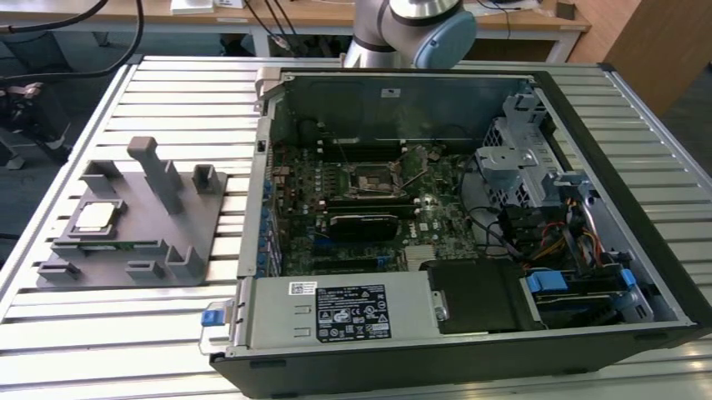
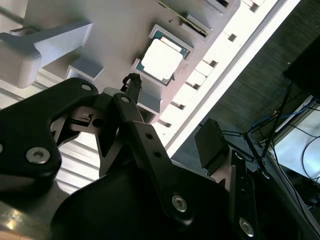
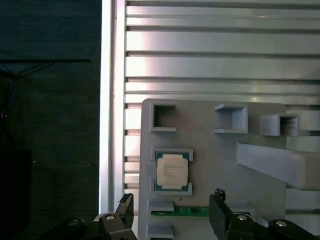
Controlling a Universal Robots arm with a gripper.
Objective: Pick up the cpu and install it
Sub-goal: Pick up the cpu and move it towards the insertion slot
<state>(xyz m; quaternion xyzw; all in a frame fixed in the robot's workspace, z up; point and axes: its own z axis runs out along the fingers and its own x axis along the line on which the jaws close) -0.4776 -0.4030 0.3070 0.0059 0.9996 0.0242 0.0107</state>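
Bench (image 1: 167,92) is slatted aluminium profile, pale and reflective. Wooden desks (image 1: 333,12) and loose cables run along the top of the exterior view, and the first wrist view shows dark floor (image 3: 50,125) past the bench edge. Open PC case (image 1: 445,100) fills the centre and right of the exterior view, lying on its side, with the motherboard socket (image 1: 373,177) near the middle of the board. Arm (image 1: 406,29) is at top centre, behind the case. Grey fixture (image 1: 167,242) sits on the bench at the exterior view's left, mid-height, apart from the case. The cpu (image 3: 172,170) lies flat in a shallow framed pocket of that fixture, metal lid up, edges square to the fixture edges and parallel to the slats (near-square part, so no real long axis to call). A green board strip (image 3: 180,212) sits in the slot just beside it. Gripper (image 3: 172,199) hangs over the fixture with fingers (image 3: 218,210) spread wide, nothing between them, clear of the cpu.
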